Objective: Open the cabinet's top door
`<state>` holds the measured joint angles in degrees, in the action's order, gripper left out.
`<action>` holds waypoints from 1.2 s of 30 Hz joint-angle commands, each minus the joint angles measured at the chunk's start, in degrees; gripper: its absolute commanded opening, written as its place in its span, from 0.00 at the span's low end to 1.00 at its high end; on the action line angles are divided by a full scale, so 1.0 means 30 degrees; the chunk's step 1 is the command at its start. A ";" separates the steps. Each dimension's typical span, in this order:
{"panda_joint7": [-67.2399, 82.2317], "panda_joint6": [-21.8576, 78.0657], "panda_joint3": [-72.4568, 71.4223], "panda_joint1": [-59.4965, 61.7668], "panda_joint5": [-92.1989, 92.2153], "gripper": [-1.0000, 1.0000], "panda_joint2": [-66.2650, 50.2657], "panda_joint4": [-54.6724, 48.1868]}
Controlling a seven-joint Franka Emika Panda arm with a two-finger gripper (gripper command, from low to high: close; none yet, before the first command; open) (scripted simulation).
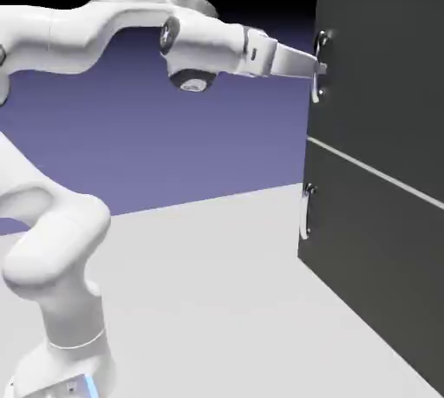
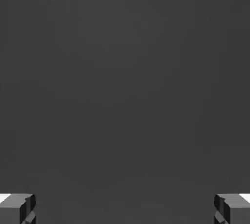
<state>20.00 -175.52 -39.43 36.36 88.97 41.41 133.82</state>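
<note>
Top door [image 1: 381,75] above lower panel [image 1: 368,262], probably stiff-hinged, its slick bar handle [image 1: 316,68] best grasped mid-length; gripper [image 1: 321,68] seen at handle, 2 fingertips [image 2: 17,208] spread wide.

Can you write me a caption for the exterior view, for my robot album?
A white robot arm stretches its pincer to the silver handle of the dark cabinet's top door.

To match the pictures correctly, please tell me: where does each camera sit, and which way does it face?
Exterior view: beside the robot, facing the arm and the cabinet; base and gripper also show.
Hand view: on the hand, facing along the gripper at a dark surface; only two fingertips show.
Shared: the gripper's fingers and dark cabinet surface.
</note>
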 commanded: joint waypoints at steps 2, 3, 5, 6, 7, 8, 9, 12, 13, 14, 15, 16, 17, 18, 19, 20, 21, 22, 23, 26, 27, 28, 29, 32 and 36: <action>0.1167 -0.0028 -0.0737 0.0692 0.1663 0.50 0.0164 -0.0508; 0.1750 -0.0043 -0.1105 0.1038 0.2493 0.50 0.0245 -0.0762; 0.2917 -0.0071 -0.1841 0.1730 0.4155 0.50 0.0409 -0.1269; 0.3500 -0.0085 -0.2209 0.2076 0.4986 0.50 0.0490 -0.1523; 0.4083 -0.0099 -0.2578 0.2422 0.5816 0.50 0.0572 -0.1777; 0.4666 -0.0114 -0.2946 0.2768 0.6647 0.50 0.0654 -0.2031; 0.5250 -0.0128 -0.3314 0.3114 0.7478 0.50 0.0736 -0.2285; 0.6999 -0.0170 -0.4419 0.4152 0.9970 0.50 0.0981 -0.3046; 0.7583 -0.0184 -0.4787 0.4498 1.0801 0.50 0.1063 -0.3300; 0.8166 -0.0199 -0.5155 0.4844 1.1631 0.50 0.1144 -0.3554; 0.8749 -0.0213 -0.5523 0.5190 1.2462 0.50 0.1226 -0.3808; 0.9332 -0.0227 -0.5891 0.5536 1.3293 0.50 0.1308 -0.4061; 0.9915 -0.0241 -0.6259 0.5881 1.4124 0.50 0.1390 -0.4315; 1.0499 -0.0255 -0.6628 0.6227 1.4954 0.50 0.1471 -0.4569; 1.1082 -0.0269 -0.6996 0.6573 1.5785 0.50 0.1553 -0.4823; 1.1665 -0.0284 -0.7364 0.6919 1.6616 0.50 0.1635 -0.5077; 1.2248 -0.0298 -0.7732 0.7265 1.7447 0.50 0.1716 -0.5331; 1.2831 -0.0312 -0.8100 0.7611 1.8277 0.50 0.1798 -0.5584; 1.3415 -0.0326 -0.8468 0.7957 1.9108 0.50 0.1880 -0.5838; 1.5165 -0.0369 -0.9573 0.8995 2.1601 0.50 0.2125 -0.6600; 1.5754 -0.0383 -0.9945 0.9345 2.2440 0.50 0.2208 -0.6856; 1.5818 -0.0384 -0.9985 0.9383 2.2531 0.50 0.2217 -0.6884; 1.5818 -0.0384 -0.9986 0.9383 2.2531 0.50 0.2217 -0.6884; 1.5703 -0.0342 -1.1406 1.1459 2.2490 0.50 0.1842 -0.8409; 1.5603 -0.0306 -1.2636 1.3257 2.2454 0.00 0.1518 -0.9730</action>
<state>66.81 -176.44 -77.34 76.13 156.33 45.96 104.63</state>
